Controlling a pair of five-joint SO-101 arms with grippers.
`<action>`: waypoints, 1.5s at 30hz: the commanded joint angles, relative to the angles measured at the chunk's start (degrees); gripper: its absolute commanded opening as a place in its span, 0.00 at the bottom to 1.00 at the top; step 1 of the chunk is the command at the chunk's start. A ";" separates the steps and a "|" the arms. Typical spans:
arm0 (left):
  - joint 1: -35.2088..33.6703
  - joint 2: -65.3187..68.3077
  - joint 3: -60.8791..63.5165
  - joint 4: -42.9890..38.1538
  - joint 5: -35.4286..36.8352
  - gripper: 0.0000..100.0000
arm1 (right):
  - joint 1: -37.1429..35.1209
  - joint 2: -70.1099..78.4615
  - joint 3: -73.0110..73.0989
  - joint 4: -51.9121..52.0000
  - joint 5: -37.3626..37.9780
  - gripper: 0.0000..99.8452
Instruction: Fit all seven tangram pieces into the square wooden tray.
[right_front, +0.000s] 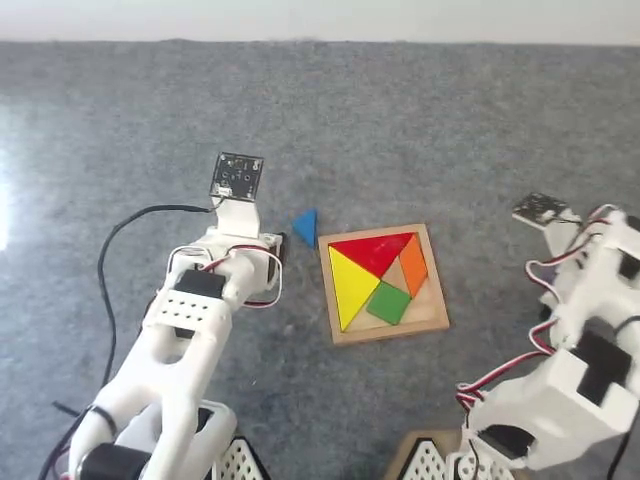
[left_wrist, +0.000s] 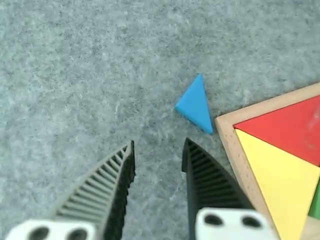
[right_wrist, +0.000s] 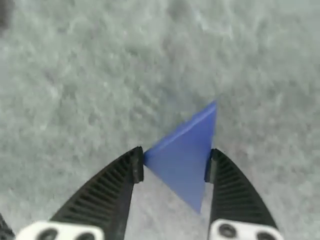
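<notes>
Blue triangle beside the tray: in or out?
Out. The blue triangle lies on the mat beside the tray's corner.

Spread pincer (left_wrist: 158, 143) near sky-blue triangle (left_wrist: 195, 104)

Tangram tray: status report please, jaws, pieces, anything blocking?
Left jaws open, just short of light blue triangle beside tray. Right jaws closing on darker blue triangle. Four pieces seated. Nothing blocking.
</notes>
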 joint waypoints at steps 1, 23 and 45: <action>2.20 -2.20 0.04 -1.76 -1.05 0.15 | 2.15 -0.57 -4.92 3.74 3.87 0.15; -1.05 -2.20 0.75 -4.48 -1.14 0.15 | -27.56 -4.97 -8.09 12.44 4.40 0.16; -2.64 -2.64 -0.22 -4.13 -1.14 0.15 | -40.57 -4.88 -0.26 10.15 54.51 0.15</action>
